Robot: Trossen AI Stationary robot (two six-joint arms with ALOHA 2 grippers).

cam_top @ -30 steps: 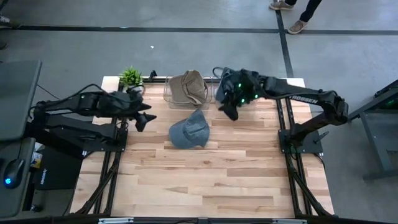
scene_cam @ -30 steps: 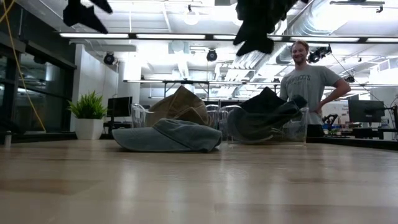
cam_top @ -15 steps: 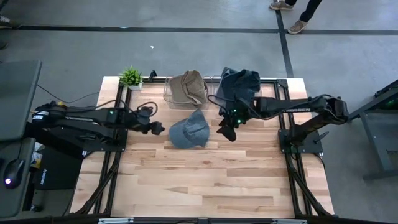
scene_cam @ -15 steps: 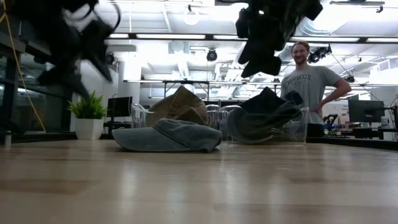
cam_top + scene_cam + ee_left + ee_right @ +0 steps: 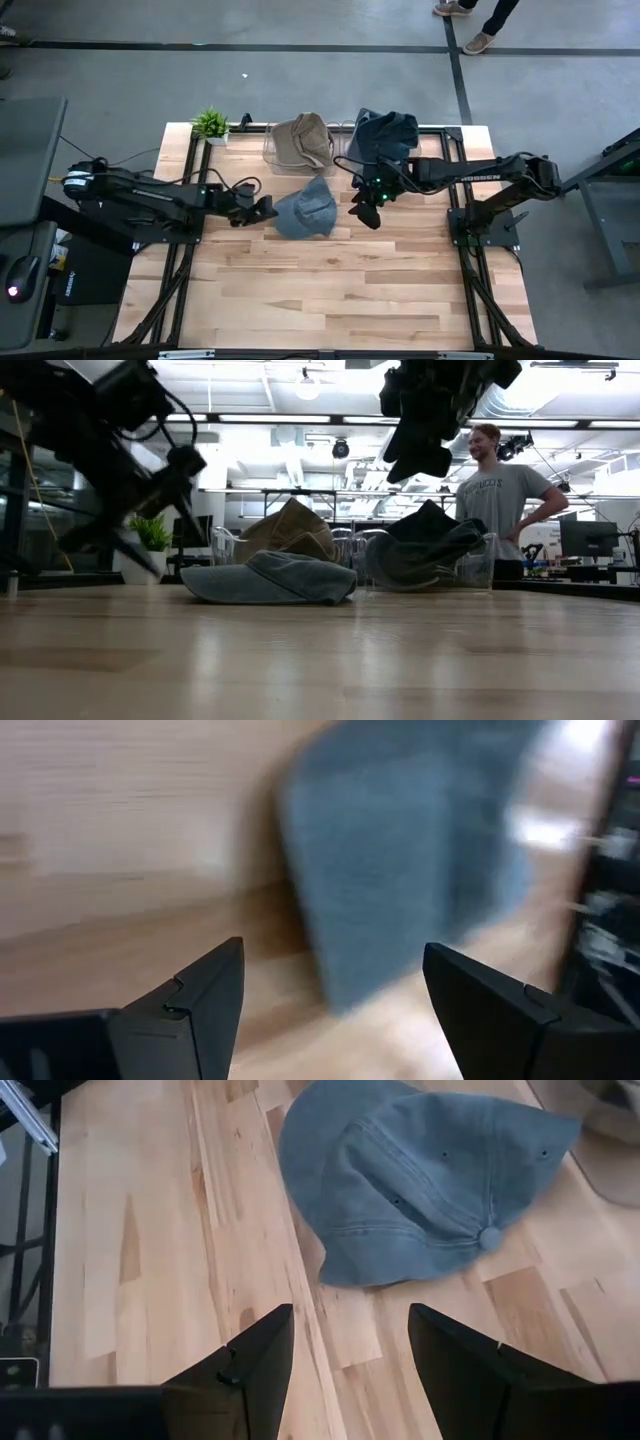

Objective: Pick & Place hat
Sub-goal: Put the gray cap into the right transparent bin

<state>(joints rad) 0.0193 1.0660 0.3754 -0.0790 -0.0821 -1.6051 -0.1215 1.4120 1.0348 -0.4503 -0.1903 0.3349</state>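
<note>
Your left gripper (image 5: 263, 209) and right gripper (image 5: 365, 212) are hanging open and empty, flanking the cap (image 5: 305, 208) near the table's (image 5: 330, 290) far edge.

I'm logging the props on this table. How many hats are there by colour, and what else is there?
Blue hat: 1, lying on the table
Tan hat: 1, in a basket
Dark hat: 1, in a basket
Potted plant: 1
Total: 4
</note>
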